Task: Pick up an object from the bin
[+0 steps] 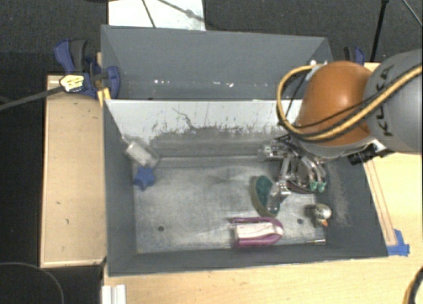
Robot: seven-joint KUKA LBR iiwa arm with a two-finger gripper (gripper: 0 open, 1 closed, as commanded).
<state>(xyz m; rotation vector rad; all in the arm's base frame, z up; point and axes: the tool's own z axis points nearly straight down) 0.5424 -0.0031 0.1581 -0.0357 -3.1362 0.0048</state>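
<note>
The bin (218,65) holds five things, one of each: a green lump (262,190), a purple pack (256,231), a small ball (322,213), a blue bit (143,178) and a grey bit (140,152). The end effector (280,195) is just beside the green lump, right of centre. I cannot tell if it is open or closed. The pack lies by the lower edge. The middle floor is bare.

A: Arm (400,88) look?
B: Grey rounded shell, dark lettering (381,101) on the side. Glossy orange dome cover (337,101) at the wrist.
A: Cables (289,86)?
B: Yellow and black, looped round the dome. End effector (278,198) is bare silver metal with small green bits.
</note>
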